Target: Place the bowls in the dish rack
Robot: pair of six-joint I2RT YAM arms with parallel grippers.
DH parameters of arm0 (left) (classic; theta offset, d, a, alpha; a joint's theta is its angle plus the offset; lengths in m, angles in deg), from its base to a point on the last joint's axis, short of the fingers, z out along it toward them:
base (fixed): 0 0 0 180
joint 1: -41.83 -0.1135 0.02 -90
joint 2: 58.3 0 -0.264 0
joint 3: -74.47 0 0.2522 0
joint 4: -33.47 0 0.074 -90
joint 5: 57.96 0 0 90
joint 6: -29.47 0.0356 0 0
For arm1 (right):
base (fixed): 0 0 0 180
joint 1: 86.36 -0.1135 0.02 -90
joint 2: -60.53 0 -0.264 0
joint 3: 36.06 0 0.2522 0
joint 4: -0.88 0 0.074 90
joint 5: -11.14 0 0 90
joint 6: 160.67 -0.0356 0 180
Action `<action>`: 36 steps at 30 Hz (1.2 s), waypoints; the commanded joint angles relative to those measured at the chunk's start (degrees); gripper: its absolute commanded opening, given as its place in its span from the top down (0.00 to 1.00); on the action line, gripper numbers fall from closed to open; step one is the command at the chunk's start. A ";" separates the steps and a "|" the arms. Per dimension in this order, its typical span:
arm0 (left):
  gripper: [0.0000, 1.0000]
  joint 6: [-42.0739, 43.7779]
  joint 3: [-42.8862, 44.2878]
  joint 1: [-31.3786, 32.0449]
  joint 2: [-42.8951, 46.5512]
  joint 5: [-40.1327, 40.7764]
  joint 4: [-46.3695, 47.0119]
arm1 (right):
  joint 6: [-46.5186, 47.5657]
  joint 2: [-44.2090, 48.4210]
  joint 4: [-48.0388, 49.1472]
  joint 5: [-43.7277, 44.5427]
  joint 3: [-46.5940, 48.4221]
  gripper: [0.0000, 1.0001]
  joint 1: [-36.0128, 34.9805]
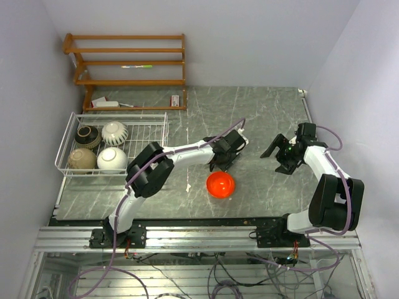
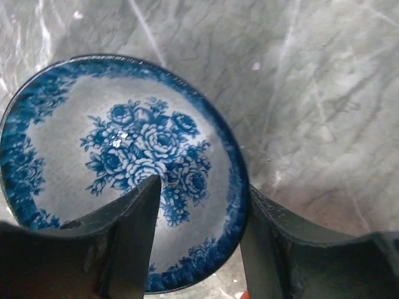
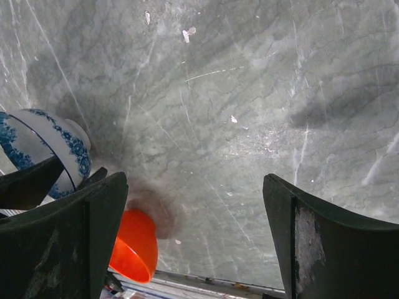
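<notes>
Bowls: six in all
In the one dish rack (image 1: 148, 132): four, namely dark bowl (image 1: 87, 136), ribbed white bowl (image 1: 115, 132), tan bowl (image 1: 81, 159), cream bowl (image 1: 112, 159)
On the surface (image 1: 262, 112): one orange bowl (image 1: 220, 184)
Between the left fingers (image 2: 124, 249): one blue-and-white bowl (image 2: 93, 124)
Wooden shelf (image 1: 124, 59): one
Arms: two, left arm (image 1: 187, 149) and right arm (image 1: 321, 162)

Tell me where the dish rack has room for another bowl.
The dish rack's right half is bare wire, between its right wall and the ribbed pale bowl and cream bowl. The left half is crowded: those plus the black bowl and tan bowl.
</notes>
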 commanded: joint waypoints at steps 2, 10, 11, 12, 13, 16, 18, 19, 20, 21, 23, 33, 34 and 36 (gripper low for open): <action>0.47 -1.07 -0.68 0.25 -0.64 7.66 1.35 | 0.52 1.31 0.89 -0.99 -1.05 0.10 0.46; 0.93 -1.96 2.07 0.33 0.31 5.37 -0.90 | 0.53 1.57 0.78 -0.65 -1.10 0.10 0.55; 0.93 -2.42 3.29 0.32 0.89 4.70 -1.37 | 0.49 1.66 0.82 -0.64 -1.19 0.10 0.55; 0.93 -2.87 4.56 0.33 1.57 3.99 -1.81 | 0.46 1.64 0.89 -0.71 -1.27 0.10 0.55; 0.93 -3.49 5.80 0.27 2.29 3.09 -1.98 | 0.43 1.55 0.88 -0.80 -1.29 0.10 0.55; 0.93 -6.49 9.45 -1.16 5.29 -1.33 -2.00 | 0.52 1.37 0.72 -1.06 -1.08 0.10 0.57; 0.93 -9.58 10.16 -3.09 8.08 -4.47 -1.46 | 0.69 1.28 0.62 -1.24 -0.79 0.11 0.55; 0.93 -11.35 9.72 -4.30 9.90 -6.35 -0.73 | 0.70 1.20 0.61 -1.37 -0.70 0.11 0.55; 0.93 -13.07 8.70 -5.87 11.86 -8.36 0.48 | 0.71 1.27 0.69 -1.61 -0.72 0.11 0.55; 0.93 -15.04 7.27 -7.73 14.37 -10.67 2.26 | 0.71 1.27 0.92 -1.91 -0.80 0.11 0.55; 0.93 -19.10 3.13 -12.04 20.52 -15.29 6.56 | 0.46 1.23 1.43 -2.58 -1.21 0.11 0.55; 0.93 -42.27 -21.06 -39.69 42.85 -33.60 27.59 | 0.59 0.70 2.47 -4.27 -1.77 0.12 0.46; 0.93 -44.53 -23.56 -42.24 44.21 -35.49 29.89 | 0.58 0.66 2.53 -4.32 -1.83 0.12 0.46; 0.93 -48.66 -28.78 -46.76 46.38 -37.38 33.85 | 0.61 0.58 2.50 -4.56 -1.81 0.12 0.46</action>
